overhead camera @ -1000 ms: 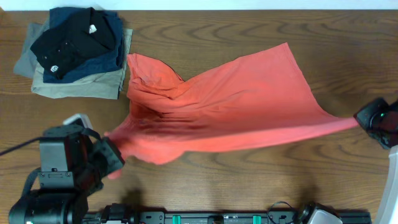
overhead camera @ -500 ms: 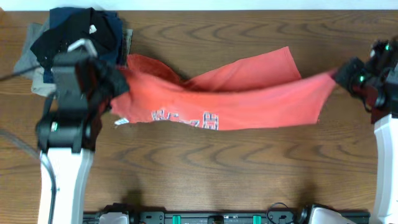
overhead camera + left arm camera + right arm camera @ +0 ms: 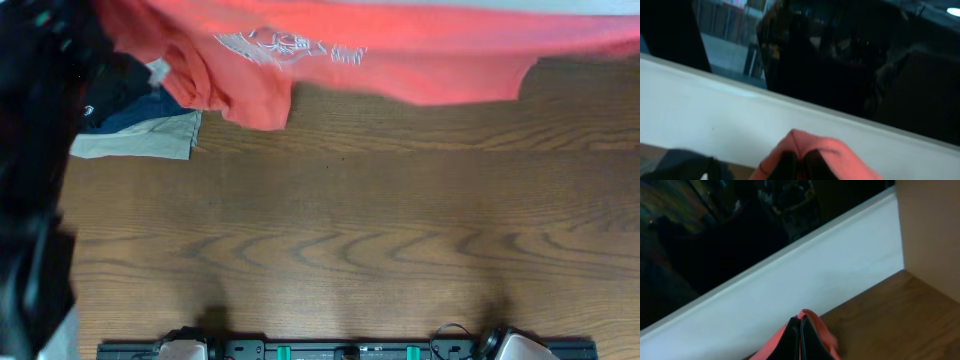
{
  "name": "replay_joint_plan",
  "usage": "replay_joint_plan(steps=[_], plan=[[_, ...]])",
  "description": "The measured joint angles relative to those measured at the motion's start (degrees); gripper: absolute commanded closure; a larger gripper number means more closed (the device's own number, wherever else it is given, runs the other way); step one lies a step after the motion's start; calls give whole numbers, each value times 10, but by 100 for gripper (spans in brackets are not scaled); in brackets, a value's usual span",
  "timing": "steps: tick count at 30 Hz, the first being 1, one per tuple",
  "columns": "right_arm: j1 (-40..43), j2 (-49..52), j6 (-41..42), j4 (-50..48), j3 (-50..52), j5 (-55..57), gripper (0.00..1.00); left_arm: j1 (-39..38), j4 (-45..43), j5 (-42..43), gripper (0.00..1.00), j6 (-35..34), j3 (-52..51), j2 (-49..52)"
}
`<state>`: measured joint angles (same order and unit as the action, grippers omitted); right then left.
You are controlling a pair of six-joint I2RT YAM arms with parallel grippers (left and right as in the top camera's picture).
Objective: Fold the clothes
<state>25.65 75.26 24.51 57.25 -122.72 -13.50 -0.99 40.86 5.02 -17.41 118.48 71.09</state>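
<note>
My left tool (image 3: 800,162) and right tool (image 3: 800,339) are each clenched on a pinch of the coral-red T-shirt (image 3: 420,55). It hangs stretched across the bench (image 3: 350,250) at 12 o'clock, lettering showing, with its 9 o'clock end above the folded garments (image 3: 140,135).

T-shirt (image 3: 420,50) | coral-red, white-edged chest lettering | stretched wide, hanging above table (image 3: 350,250) far edge
</note>
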Motion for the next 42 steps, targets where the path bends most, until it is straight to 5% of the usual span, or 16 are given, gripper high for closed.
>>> replay_joint_plan(steps=[5,11,21,29,37,42], plan=[[0,15,-20,70,-5,-3,99,0,106,-5,94,8,3,1],[0,88,-31,116,5,-3,99,0,225,-5,94,9,-32,113],[0,78,-56,132,11,-2,99,-2,277,33,94,-3,-52,102],[-21,126,-57,88,6,-3,99,-2,198,40,94,-8,-32,106],[-66,229,-51,-78,6,-6,99,-2,-68,40,94,-33,-34,266],[-45,237,-39,-53,-106,-12,99,-3,-121,37,94,-40,25,277]])
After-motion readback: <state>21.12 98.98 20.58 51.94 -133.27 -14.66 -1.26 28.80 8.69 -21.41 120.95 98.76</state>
